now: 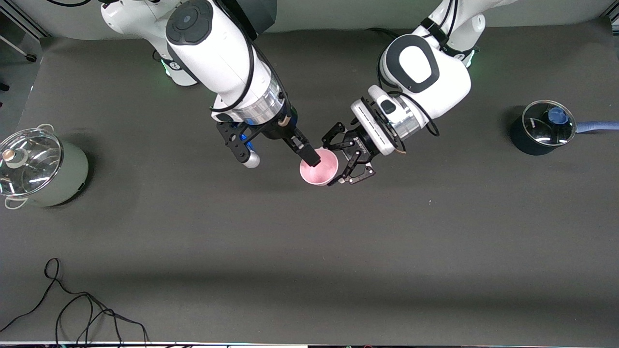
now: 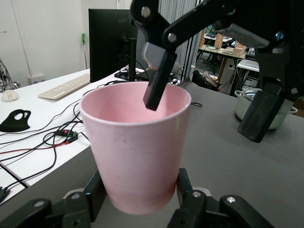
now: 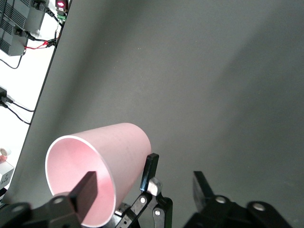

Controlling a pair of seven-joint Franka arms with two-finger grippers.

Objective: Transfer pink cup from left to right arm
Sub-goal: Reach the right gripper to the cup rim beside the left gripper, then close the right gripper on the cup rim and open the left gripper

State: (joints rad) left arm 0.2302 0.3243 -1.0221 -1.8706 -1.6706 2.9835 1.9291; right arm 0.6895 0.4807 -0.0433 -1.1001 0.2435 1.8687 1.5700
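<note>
Gripping pink cup: left pincer (right pincer spread astride rim).

Even, bright overhead light, soft shadows on the grey table, glare on pot lids.

White jointed arms, black cables, two silver cuffs, one ribbed white wrist.

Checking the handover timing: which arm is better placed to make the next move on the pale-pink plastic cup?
Right. The right end effector straddles the rim of the pale-pink plastic cup, one finger inside, and probably need only close. The left end effector holds the cup's base.
</note>
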